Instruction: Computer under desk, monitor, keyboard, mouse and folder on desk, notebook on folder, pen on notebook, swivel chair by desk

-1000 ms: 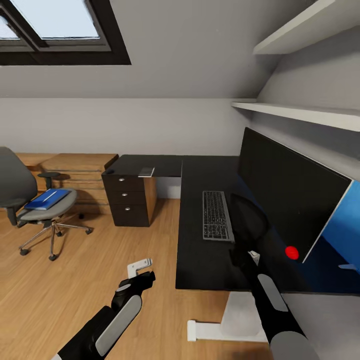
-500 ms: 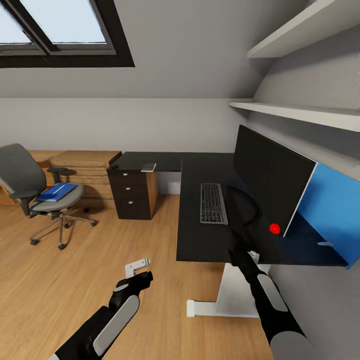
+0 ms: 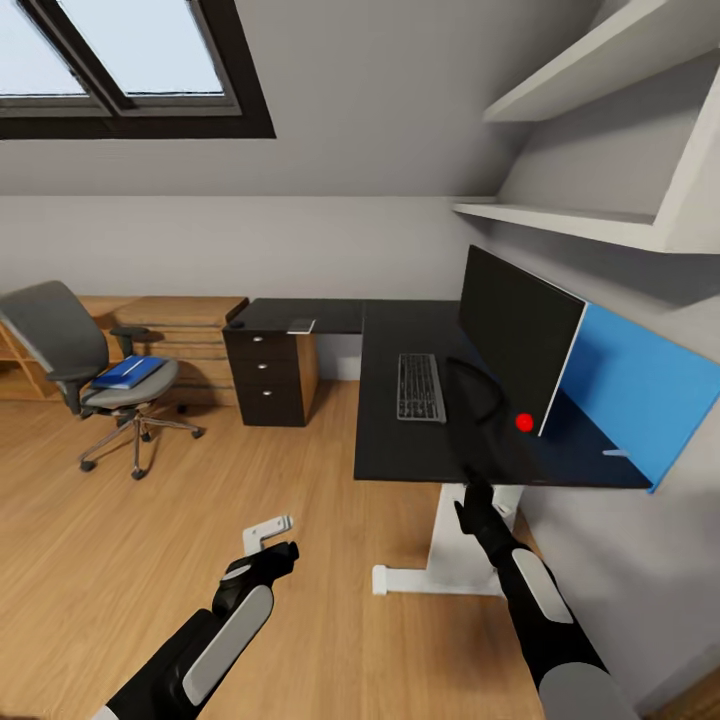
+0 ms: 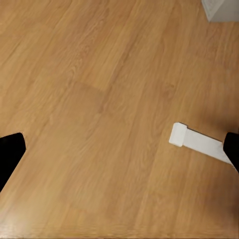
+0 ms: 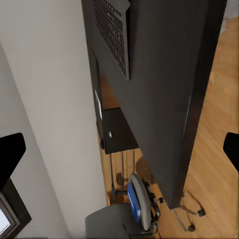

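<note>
While the head camera looks over a light wood plank floor (image 3: 120, 540) under sloped pale grey walls and a skylight (image 3: 120, 60), the desk (image 3: 420, 455) stretches along the right wall, its black top L-shaped, with a white pedestal leg (image 3: 455, 555) below. On it the monitor (image 3: 515, 340) stands upright, a red dot at its lower corner, and the keyboard (image 3: 420, 387) lies flat just beside it. A bright blue panel (image 3: 630, 390) runs along the wall behind the screen, with white shelves (image 3: 560, 215) above. Black drawers (image 3: 268, 378) sit under the desk's far wing, next to a low oak unit (image 3: 170, 320). The swivel chair (image 3: 95, 375) stands well apart from the desk, with the folder (image 3: 130, 372) lying on its seat. The left gripper (image 3: 268, 535) hangs over bare floor, its fingers spread wide in the left wrist view. The right gripper (image 3: 470, 510) is near the desk's front edge, likewise wide open and empty.
</note>
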Controlling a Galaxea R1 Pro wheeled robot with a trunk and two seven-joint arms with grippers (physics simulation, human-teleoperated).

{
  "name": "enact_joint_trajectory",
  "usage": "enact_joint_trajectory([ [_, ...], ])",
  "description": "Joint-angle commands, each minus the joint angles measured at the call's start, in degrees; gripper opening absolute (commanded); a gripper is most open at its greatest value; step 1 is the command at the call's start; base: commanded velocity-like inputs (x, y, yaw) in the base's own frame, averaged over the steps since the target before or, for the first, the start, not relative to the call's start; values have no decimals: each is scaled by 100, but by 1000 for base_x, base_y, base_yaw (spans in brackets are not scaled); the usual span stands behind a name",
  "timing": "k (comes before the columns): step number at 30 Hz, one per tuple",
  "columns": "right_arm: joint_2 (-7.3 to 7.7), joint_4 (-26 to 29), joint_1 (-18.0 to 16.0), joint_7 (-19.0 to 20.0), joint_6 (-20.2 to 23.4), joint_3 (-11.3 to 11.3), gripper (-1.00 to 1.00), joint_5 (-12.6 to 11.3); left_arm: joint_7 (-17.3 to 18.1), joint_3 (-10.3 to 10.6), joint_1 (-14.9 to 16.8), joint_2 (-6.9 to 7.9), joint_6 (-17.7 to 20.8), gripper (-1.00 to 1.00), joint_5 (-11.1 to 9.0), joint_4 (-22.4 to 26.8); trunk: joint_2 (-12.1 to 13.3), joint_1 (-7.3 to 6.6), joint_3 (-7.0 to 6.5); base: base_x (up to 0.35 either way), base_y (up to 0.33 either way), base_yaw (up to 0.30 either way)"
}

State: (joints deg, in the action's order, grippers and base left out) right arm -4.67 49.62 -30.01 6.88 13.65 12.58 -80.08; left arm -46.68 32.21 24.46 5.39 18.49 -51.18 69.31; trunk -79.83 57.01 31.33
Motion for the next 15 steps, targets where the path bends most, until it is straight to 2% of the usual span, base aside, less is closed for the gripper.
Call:
enact_joint_trajectory([
  [1, -7, -2, -5, 6, 43, 21, 100, -36, -38, 17, 7, 6, 20, 100, -23, -14, -4, -4, 6, -336, 0, 0],
  [5, -7, -46, -5, -55, 42, 9, 100, -33, -32, 26, 7, 4, 19, 100, -23, -87, -4, -4, 6, -335, 0, 0],
  [9, -7, -358, -5, -105, 31, 5, 100, 51, -36, 59, 7, -6, -5, 100, -14, -479, -4, -4, 6, -197, 0, 0],
  [13, -2, -764, -3, -105, 5, 18, 100, 556, -35, 75, 7, -23, -25, 100, -9, -1007, -4, -4, 6, -48, 0, 0],
  [14, -2, -869, -2, -103, -32, 20, 100, 813, -34, 78, 7, -26, -30, 100, -8, -1200, 36, -26, -12, -18, 0, 0],
  [15, -3, -919, -1, -102, -59, 21, 100, 958, -34, 79, 7, -26, -32, 100, -7, -1306, 76, -48, -30, -15, 0, 0],
])
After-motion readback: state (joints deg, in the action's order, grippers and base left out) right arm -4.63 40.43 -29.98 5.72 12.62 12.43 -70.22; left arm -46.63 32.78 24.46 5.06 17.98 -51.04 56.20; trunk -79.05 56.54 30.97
